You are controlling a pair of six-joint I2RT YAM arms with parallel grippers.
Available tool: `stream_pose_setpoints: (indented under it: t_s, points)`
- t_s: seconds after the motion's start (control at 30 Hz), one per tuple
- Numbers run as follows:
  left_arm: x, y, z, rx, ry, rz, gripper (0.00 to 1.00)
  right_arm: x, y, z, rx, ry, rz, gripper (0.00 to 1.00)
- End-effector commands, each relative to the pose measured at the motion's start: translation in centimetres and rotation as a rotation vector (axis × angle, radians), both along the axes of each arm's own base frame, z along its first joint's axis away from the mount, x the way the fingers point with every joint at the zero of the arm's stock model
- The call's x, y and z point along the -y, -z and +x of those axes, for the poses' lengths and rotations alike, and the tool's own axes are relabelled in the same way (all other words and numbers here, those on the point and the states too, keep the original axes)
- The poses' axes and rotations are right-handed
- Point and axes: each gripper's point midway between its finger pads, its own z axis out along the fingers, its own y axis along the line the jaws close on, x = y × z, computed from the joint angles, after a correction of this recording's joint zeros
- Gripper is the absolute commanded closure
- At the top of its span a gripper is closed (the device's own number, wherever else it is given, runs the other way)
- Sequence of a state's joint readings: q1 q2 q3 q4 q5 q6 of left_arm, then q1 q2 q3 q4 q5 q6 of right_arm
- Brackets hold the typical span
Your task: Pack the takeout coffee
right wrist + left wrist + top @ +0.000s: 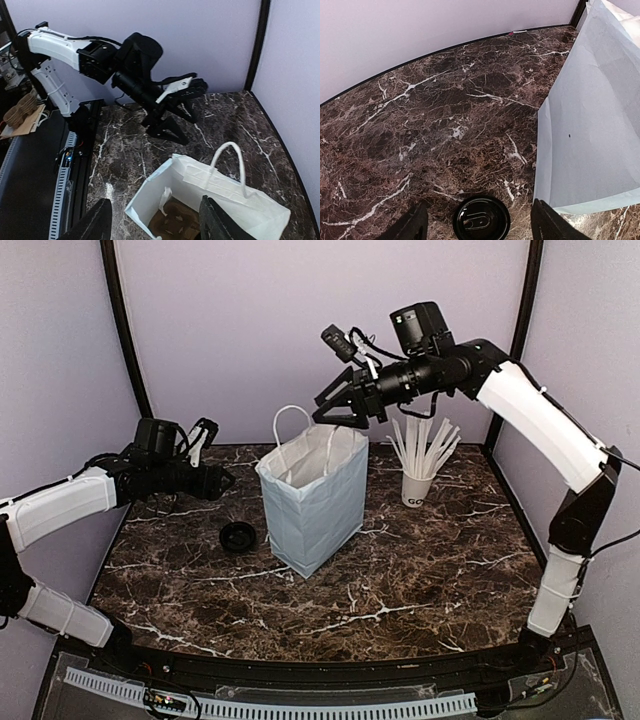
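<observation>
Black coffee lid (481,218) sits on the worktop (400,580) toward the left edge, near the white paper bag (315,505); can't tell if there's a cup under it. Your left hand (212,455) hangs above it, spread wide, holding nothing. Your right hand (342,412) is wide too, over the bag's open mouth, something brown inside. Cup of sticks (417,490) stands toward the far right corner.

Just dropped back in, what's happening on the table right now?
The right end effector hangs open and empty above the white paper bag, which stands open with a brown item inside. The left end effector is open too, aimed at a round black lid on the table beside the bag. Neither holds anything.
</observation>
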State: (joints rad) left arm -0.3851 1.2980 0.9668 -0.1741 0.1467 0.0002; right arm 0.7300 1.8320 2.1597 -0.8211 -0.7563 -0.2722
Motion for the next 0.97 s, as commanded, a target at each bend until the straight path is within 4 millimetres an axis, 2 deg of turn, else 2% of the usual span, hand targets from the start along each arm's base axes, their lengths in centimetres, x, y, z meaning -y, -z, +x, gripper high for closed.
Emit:
stream_pose_setpoints:
  t_s: [0.0, 0.07, 0.2, 0.3, 0.37, 0.4, 0.43, 0.5, 0.57, 0.63, 0.67, 0.7, 0.77, 0.93]
  points:
    - [-0.1, -1.8, 0.2, 0.042, 0.003, -0.001, 0.27, 4.8, -4.1, 3.6, 0.191, 0.220, 0.006, 0.36]
    - [-0.1, -2.1, 0.1, 0.048, 0.004, -0.007, 0.27, 7.5, -4.8, 4.3, 0.220, 0.292, 0.003, 0.35]
    - [-0.2, -2.5, 0.1, 0.050, -0.006, -0.012, 0.27, 13.0, -4.4, 6.2, 0.265, 0.464, -0.039, 0.33]
    - [-0.4, -2.7, 0.1, 0.053, -0.017, -0.007, 0.27, 17.7, -3.2, 8.1, 0.299, 0.643, -0.074, 0.29]
    - [-0.7, -2.9, 0.1, 0.060, -0.029, 0.000, 0.26, 21.0, -1.3, 9.3, 0.286, 0.757, -0.098, 0.23]
    - [-0.9, -3.0, 0.1, 0.065, -0.039, 0.004, 0.26, 22.7, -1.0, 9.9, 0.285, 0.825, -0.093, 0.10]
    - [-1.0, -3.0, 0.2, 0.068, -0.045, 0.008, 0.25, 24.7, -0.4, 10.6, 0.273, 0.901, -0.090, 0.02]
    - [-1.4, -3.1, 0.2, 0.062, -0.079, -0.003, 0.24, 28.9, 0.8, 11.5, 0.229, 1.039, -0.060, 0.01]
    - [-1.8, -3.4, 0.3, 0.073, -0.103, -0.001, 0.22, 33.1, 1.0, 11.9, 0.215, 1.175, 0.040, 0.01]
    - [-2.1, -3.7, 0.2, 0.083, -0.117, -0.004, 0.21, 36.8, 2.3, 12.0, 0.222, 1.350, 0.109, 0.01]
    - [-2.2, -3.7, 0.2, 0.086, -0.122, -0.008, 0.21, 39.7, 4.0, 11.9, 0.219, 1.456, 0.094, 0.01]
    - [-2.2, -4.0, 0.2, 0.097, -0.123, -0.011, 0.20, 40.6, 4.8, 11.7, 0.220, 1.492, 0.086, 0.01]
    - [-2.2, -4.1, 0.1, 0.102, -0.126, -0.017, 0.20, 41.2, 6.1, 11.2, 0.222, 1.514, 0.081, 0.01]
    - [-1.8, -3.9, 0.1, 0.096, -0.108, -0.031, 0.20, 40.1, 8.1, 10.2, 0.155, 1.452, 0.152, 0.02]
